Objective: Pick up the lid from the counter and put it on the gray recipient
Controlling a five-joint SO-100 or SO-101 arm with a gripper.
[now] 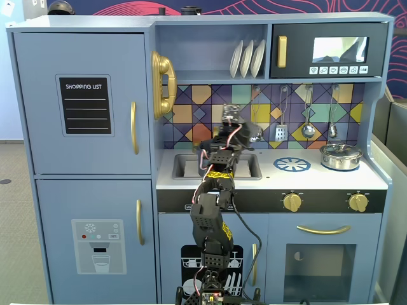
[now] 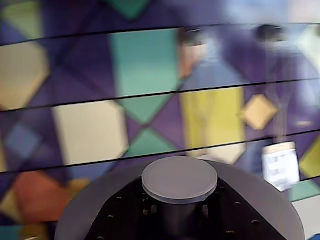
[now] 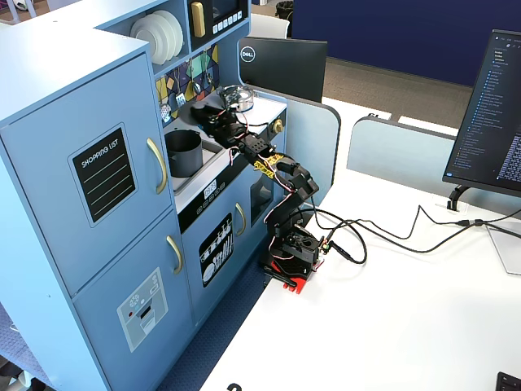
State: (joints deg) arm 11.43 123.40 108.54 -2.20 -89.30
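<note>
A toy kitchen. In the wrist view the lid, a flat dark gray disc, sits in the end effector, clenched on its round center knob, raised before the tiled wall. The gray pot stands in the sink, beside the arm. The lid looks light, stiff and smooth; the knob is the natural hold.
</note>
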